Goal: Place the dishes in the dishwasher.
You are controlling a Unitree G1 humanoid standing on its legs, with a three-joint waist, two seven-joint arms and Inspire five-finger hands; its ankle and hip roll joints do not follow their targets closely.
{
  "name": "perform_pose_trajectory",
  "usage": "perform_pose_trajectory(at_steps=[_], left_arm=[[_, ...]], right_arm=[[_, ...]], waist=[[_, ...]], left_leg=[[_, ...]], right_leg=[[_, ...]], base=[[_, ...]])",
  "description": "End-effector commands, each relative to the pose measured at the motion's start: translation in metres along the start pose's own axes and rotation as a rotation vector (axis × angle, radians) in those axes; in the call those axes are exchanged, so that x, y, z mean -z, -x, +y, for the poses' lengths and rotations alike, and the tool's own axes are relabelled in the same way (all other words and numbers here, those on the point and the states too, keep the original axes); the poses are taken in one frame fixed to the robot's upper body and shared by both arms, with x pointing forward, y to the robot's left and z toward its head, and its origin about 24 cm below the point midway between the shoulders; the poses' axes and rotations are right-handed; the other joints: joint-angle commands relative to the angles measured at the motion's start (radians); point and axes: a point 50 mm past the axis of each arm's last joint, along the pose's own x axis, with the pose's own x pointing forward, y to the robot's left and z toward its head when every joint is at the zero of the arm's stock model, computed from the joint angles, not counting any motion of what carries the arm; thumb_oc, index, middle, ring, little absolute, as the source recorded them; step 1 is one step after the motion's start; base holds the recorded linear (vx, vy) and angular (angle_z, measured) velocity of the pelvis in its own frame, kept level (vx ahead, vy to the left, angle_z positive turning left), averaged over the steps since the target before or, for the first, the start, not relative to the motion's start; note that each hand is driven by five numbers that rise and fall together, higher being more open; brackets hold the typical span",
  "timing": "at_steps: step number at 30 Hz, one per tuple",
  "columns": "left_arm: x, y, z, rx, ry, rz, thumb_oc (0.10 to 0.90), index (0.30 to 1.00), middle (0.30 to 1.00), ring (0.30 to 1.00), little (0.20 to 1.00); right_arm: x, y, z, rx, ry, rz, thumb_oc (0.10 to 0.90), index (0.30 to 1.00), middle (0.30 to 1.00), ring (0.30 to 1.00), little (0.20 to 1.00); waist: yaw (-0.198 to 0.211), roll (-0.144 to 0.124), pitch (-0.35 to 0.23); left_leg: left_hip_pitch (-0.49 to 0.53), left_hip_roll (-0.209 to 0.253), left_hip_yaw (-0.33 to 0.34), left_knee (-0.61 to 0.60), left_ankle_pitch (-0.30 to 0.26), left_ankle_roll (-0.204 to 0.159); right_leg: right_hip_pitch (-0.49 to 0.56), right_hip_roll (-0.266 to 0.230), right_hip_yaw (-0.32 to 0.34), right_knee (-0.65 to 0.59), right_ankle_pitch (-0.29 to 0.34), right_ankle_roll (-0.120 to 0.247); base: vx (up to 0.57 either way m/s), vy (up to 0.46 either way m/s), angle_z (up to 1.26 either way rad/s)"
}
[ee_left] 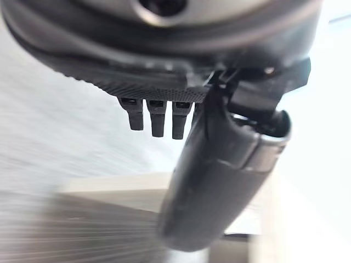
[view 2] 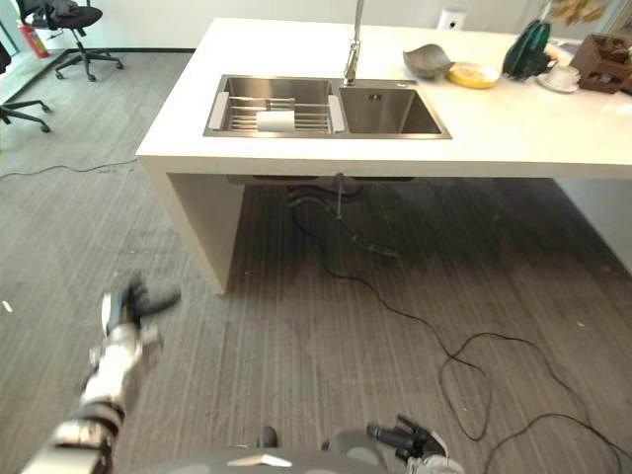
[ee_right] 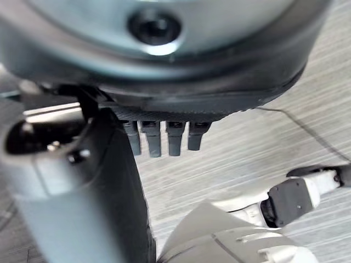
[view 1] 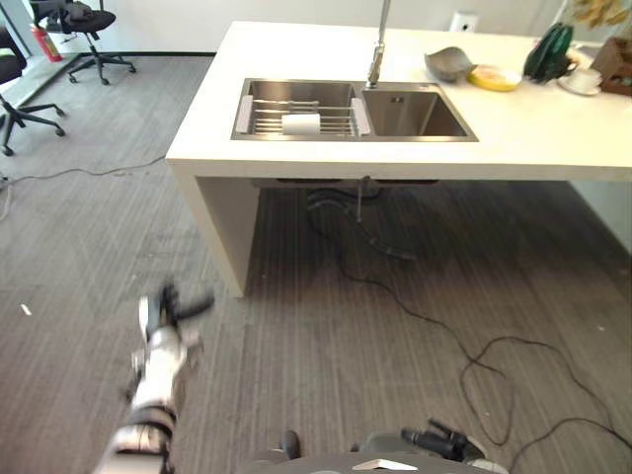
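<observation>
Dishes stand on the white counter [view 1: 296,148] at the far right: a grey bowl [view 1: 449,64], a yellow dish [view 1: 494,77] and a white cup on a saucer [view 1: 583,81]. A white item [view 1: 301,123] lies on the wire rack in the left basin of the steel sink [view 1: 415,114]. My left hand [view 1: 164,318] hangs low over the carpet, well short of the counter, open and holding nothing; its wrist view shows straight fingers [ee_left: 156,115] and a free thumb. My right hand [view 1: 434,437] sits at the bottom edge, open with nothing in it [ee_right: 164,137].
A tall faucet [view 1: 378,44] rises behind the sink. A dark green object [view 1: 549,51] and a brown box [view 1: 617,64] stand by the dishes. The counter's white side panel [view 1: 222,222] reaches the floor. Office chairs [view 1: 84,30] stand at the far left on grey carpet.
</observation>
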Motion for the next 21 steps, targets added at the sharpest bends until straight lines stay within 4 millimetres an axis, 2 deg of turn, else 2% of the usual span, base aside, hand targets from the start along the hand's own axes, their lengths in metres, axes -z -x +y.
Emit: perform_pose_trajectory(at_steps=[1,2,3,4,5,6,7,9,10,11,12,13,14,16,17,18,19,20,21], left_arm=[[-0.104,-0.018,-0.006,-0.021,-0.09,-0.496,0.8,0.9,0.9,0.9,0.9],[-0.104,-0.018,-0.006,-0.022,-0.092,-0.496,0.8,0.9,0.9,0.9,0.9],[-0.128,-0.011,-0.013,0.01,-0.044,-0.602,0.8,0.9,0.9,0.9,0.9],[-0.147,-0.001,-0.019,0.04,-0.001,-0.697,0.8,0.9,0.9,0.9,0.9],[-0.145,0.001,-0.018,0.038,-0.004,-0.694,0.8,0.9,0.9,0.9,0.9],[-0.154,0.008,-0.02,0.057,-0.02,-0.76,0.8,0.9,0.9,0.9,0.9],[-0.171,0.024,-0.026,0.118,-0.083,-0.892,0.8,0.9,0.9,0.9,0.9],[-0.17,0.025,-0.025,0.119,-0.086,-0.89,0.8,0.9,0.9,0.9,0.9],[-0.156,0.033,-0.032,0.273,-0.327,-0.911,0.8,0.9,0.9,0.9,0.9],[-0.156,0.033,-0.032,0.273,-0.328,-0.911,0.8,0.9,0.9,0.9,0.9],[-0.152,0.037,-0.042,0.364,-0.378,-0.911,0.8,0.9,0.9,0.9,0.9],[-0.152,0.037,-0.042,0.364,-0.378,-0.911,0.8,0.9,0.9,0.9,0.9],[-0.152,0.038,-0.047,0.402,-0.435,-0.928,0.8,0.9,0.9,0.9,0.9],[-0.152,0.038,-0.047,0.402,-0.435,-0.928,0.8,0.9,0.9,0.9,0.9],[-0.156,0.04,-0.05,0.421,-0.492,-0.963,0.8,0.9,0.9,0.9,0.9],[-0.161,0.036,-0.05,0.423,-0.672,-1.017,0.8,0.9,0.9,0.9,0.9],[-0.168,0.042,-0.051,0.443,-0.767,-1.096,0.8,0.9,0.9,0.9,0.9],[-0.167,0.042,-0.048,0.46,-0.833,-1.1,0.8,0.9,0.9,0.9,0.9],[-0.166,0.042,-0.048,0.46,-0.835,-1.098,0.8,0.9,0.9,0.9,0.9]], right_arm=[[0.017,0.003,-0.006,-0.007,0.155,0.087,0.8,0.9,0.9,0.9,0.9],[0.017,0.003,-0.006,-0.008,0.155,0.088,0.8,0.9,0.9,0.9,0.9],[0.02,0.004,-0.007,-0.012,0.167,0.104,0.8,0.9,0.9,0.9,0.9],[0.025,0.005,-0.005,-0.019,0.17,0.118,0.8,0.9,0.9,0.9,0.9],[0.026,0.005,-0.006,-0.018,0.172,0.12,0.8,0.9,0.9,0.9,0.9],[0.033,0.007,-0.006,-0.021,0.17,0.142,0.8,0.9,0.9,0.9,0.9],[0.047,0.011,-0.008,-0.025,0.168,0.199,0.8,0.9,0.9,0.9,0.9],[0.048,0.011,-0.008,-0.026,0.168,0.202,0.8,0.9,0.9,0.9,0.9],[0.043,0.009,-0.003,-0.061,0.196,0.205,0.8,0.9,0.9,0.9,0.9],[0.043,0.008,-0.003,-0.062,0.196,0.204,0.8,0.9,0.9,0.9,0.9],[0.022,0.003,-0.002,-0.068,0.212,0.152,0.8,0.9,0.9,0.9,0.9],[0.022,0.003,-0.002,-0.068,0.212,0.152,0.8,0.9,0.9,0.9,0.9],[0.011,0.0,-0.002,-0.073,0.235,0.122,0.8,0.9,0.9,0.9,0.9],[0.011,0.0,-0.002,-0.073,0.235,0.122,0.8,0.9,0.9,0.9,0.9],[0.004,-0.001,-0.002,-0.074,0.25,0.104,0.8,0.9,0.9,0.9,0.9],[-0.012,-0.003,-0.012,-0.035,0.268,0.075,0.8,0.9,0.9,0.9,0.9],[-0.012,-0.002,-0.016,-0.029,0.263,0.072,0.8,0.9,0.9,0.9,0.9],[-0.009,-0.001,-0.016,-0.031,0.279,0.083,0.8,0.9,0.9,0.9,0.9],[-0.009,-0.001,-0.016,-0.032,0.28,0.084,0.8,0.9,0.9,0.9,0.9]], waist=[[-0.058,0.005,-0.02],[-0.062,0.004,-0.018],[-0.076,-0.003,-0.018],[-0.084,-0.011,-0.026],[-0.09,-0.005,-0.025],[-0.105,-0.016,-0.038],[-0.102,-0.022,-0.06],[-0.102,-0.023,-0.058],[-0.076,-0.027,-0.088],[-0.078,-0.027,-0.087],[-0.069,-0.039,-0.073],[-0.069,-0.039,-0.073],[-0.065,-0.046,-0.057],[-0.065,-0.046,-0.057],[-0.057,-0.048,-0.045],[-0.047,-0.042,-0.055],[-0.038,-0.029,-0.062],[-0.042,-0.017,-0.068],[-0.044,-0.017,-0.069]], left_leg=[[-0.012,-0.008,0.04,-0.056,0.013,-0.103],[-0.007,-0.008,0.036,-0.056,0.009,-0.104],[0.016,-0.021,0.022,-0.056,-0.012,-0.111],[0.022,-0.028,0.012,-0.056,-0.021,-0.118],[0.028,-0.022,0.007,-0.056,-0.025,-0.119],[0.043,-0.033,-0.006,-0.056,-0.048,-0.126],[0.062,-0.031,-0.013,-0.056,-0.062,-0.133],[0.067,-0.03,-0.014,-0.056,-0.063,-0.133],[0.062,-0.032,-0.008,0.023,-0.074,-0.149],[0.059,-0.031,-0.01,0.031,-0.078,-0.149],[-0.009,-0.024,0.022,0.186,-0.052,-0.188],[-0.009,-0.024,0.022,0.186,-0.052,-0.188],[-0.048,-0.013,0.041,0.295,-0.04,-0.217],[-0.048,-0.013,0.041,0.295,-0.04,-0.217],[-0.086,0.005,0.046,0.352,-0.028,-0.235],[-0.101,0.095,0.073,0.237,-0.02,-0.234],[-0.054,0.118,0.033,0.145,-0.021,-0.237],[-0.049,0.127,0.03,0.119,-0.013,-0.238],[-0.046,0.128,0.029,0.113,-0.011,-0.239]], right_leg=[[0.177,0.034,-0.013,-0.567,0.072,-0.016],[0.186,0.033,-0.017,-0.571,0.067,-0.016],[0.183,0.03,-0.012,-0.687,0.036,-0.019],[0.178,0.038,0.009,-0.789,0.04,-0.019],[0.194,0.042,0.003,-0.807,0.043,-0.019],[0.202,0.06,0.045,-0.945,0.049,-0.016],[0.239,0.066,0.065,-1.012,0.058,-0.021],[0.249,0.066,0.065,-1.019,0.059,-0.021],[0.333,0.048,0.061,-1.108,0.08,-0.045],[0.335,0.048,0.059,-1.111,0.081,-0.045],[0.372,0.021,0.04,-1.138,0.083,-0.054],[0.372,0.021,0.04,-1.138,0.083,-0.054],[0.395,0.011,0.031,-1.144,0.071,-0.06],[0.395,0.011,0.031,-1.144,0.071,-0.06],[0.41,0.009,0.027,-1.157,0.064,-0.07],[0.447,-0.018,0.013,-1.208,0.051,-0.057],[0.45,-0.026,0.016,-1.224,0.049,-0.041],[0.454,-0.02,0.013,-1.237,0.046,-0.035],[0.456,-0.019,0.012,-1.239,0.047,-0.036]], base=[[0.37,-0.007,0.13],[0.27,-0.059,0.31],[0.28,-0.094,0.43],[0.28,-0.088,0.45],[0.29,-0.101,0.51],[0.37,-0.136,0.65],[0.35,-0.139,0.86],[0.21,-0.135,0.49],[0.23,-0.186,-0.12],[0.26,-0.276,-0.08],[0.04,-0.091,0.05],[0.08,-0.147,0.25],[0.04,-0.057,0.16],[0.02,-0.044,0.47],[0.13,0.016,0.81],[0.19,0.063,0.74],[0.21,0.107,0.02],[0.09,0.058,-0.16],[0.08,0.036,-0.34]])
